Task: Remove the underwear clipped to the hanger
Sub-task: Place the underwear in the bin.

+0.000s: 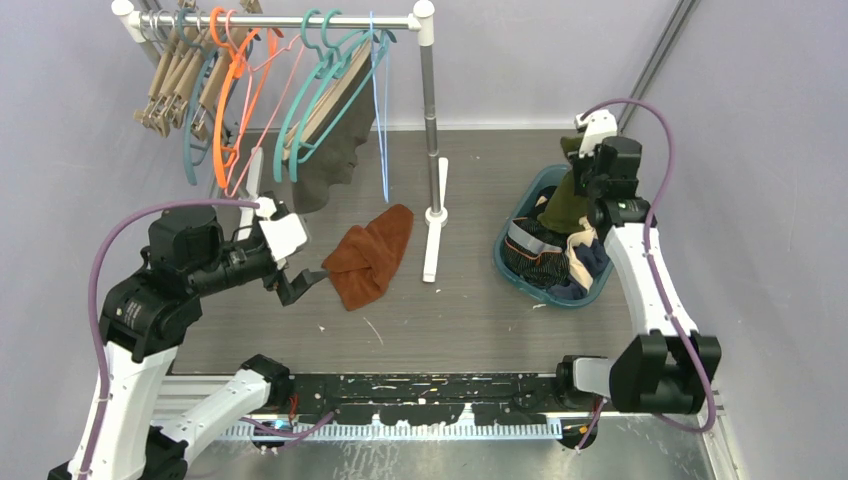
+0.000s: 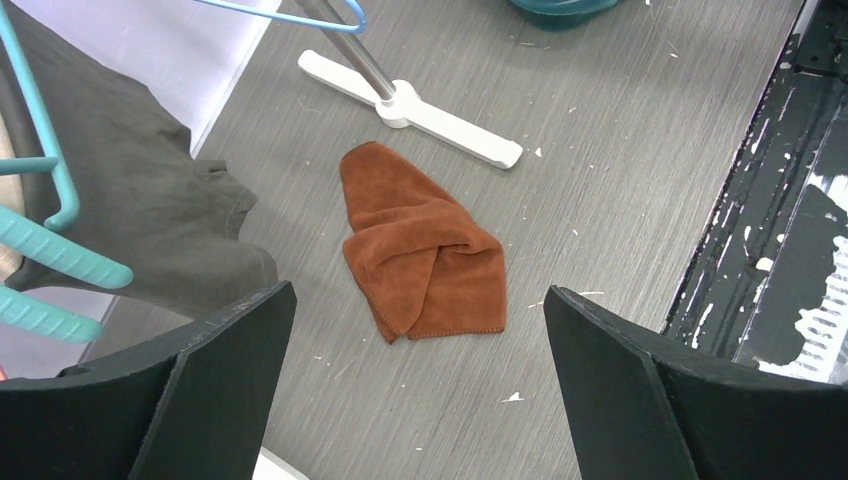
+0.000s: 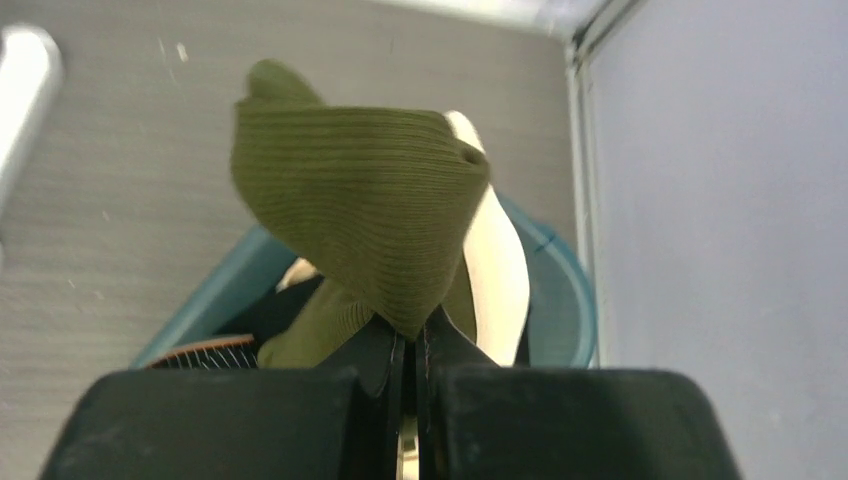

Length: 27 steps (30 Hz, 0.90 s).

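1. The right hand [image 3: 410, 345] is clamped on a pair of olive-green underwear [image 3: 360, 200] and holds it up above the teal basket [image 1: 510, 232] at the far right of the counter [image 1: 480, 310]. Its fingers are pressed together on the ribbed cloth, and a cream waistband [image 3: 500, 270] hangs beside them.
2. Several other pairs [image 1: 545, 262], dark and cream-banded, lie piled in the basket. Much of the task therefore looks done.
3. The olive-green pair is off the rack but not yet let go, so dropping it into the basket appears to be the step in hand.
4. One grey-brown pair [image 2: 150, 220] hangs from a wooden hanger [image 2: 60, 250] on the clothes rack [image 1: 427, 120] at the far left. Its clips cannot be made out. This looks like the piece left to remove.
5. The left hand [image 1: 297, 284] has its fingers wide apart and holds nothing. It hovers just beside that hanging pair and above the counter.
6. A rust-brown cloth [image 2: 420, 250] lies crumpled on the counter near the rack's white foot [image 2: 410, 105]. It is not part of the task.
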Tool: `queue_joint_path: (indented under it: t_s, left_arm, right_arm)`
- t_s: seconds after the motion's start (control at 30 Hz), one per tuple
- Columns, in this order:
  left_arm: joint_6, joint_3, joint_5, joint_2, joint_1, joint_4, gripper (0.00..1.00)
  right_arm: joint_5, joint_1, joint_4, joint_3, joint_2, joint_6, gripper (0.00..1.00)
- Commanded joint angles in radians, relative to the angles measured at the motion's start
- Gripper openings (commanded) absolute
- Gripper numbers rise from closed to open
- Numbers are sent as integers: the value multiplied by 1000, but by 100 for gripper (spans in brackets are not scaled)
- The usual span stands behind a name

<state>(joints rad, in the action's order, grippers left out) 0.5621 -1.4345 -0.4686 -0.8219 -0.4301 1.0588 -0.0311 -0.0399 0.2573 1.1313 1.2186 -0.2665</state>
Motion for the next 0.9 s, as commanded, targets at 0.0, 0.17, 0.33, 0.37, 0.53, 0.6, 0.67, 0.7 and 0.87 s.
queue_joint_path:
  t_s: [0.0,0.17,0.33,0.37,0.53,0.6,0.67,0.7,0.87]
  left_arm:
    - [25,-31,-8,16,7,0,98]
    - [26,-47,42,33,11,3,98]
    - [31,-58,70,45,13,11,98]
    - [31,-59,70,47,13,13,98]
    - [25,-78,86,43,13,20,98]
    - [15,-81,101,41,14,11,98]
    - [-2,-83,127,38,21,-1,98]
    - [-14,-85,147,36,25,-7,98]
    - [-78,-110,185,27,75,-27,98]
  right_arm:
    - [-20,-12,-25,-50,74,-55,1]
    - [30,-49,76,-18,244,-83,9]
    - [143,-135,184,46,384,-67,20]
    - [163,-144,192,50,403,-66,22]
    - [240,-148,278,113,486,-79,35]
    - [248,-148,285,116,488,-82,44]
    - [263,-148,287,113,469,-87,52]
    - [276,-148,286,110,452,-89,56]
    - [341,-148,266,81,340,-89,83]
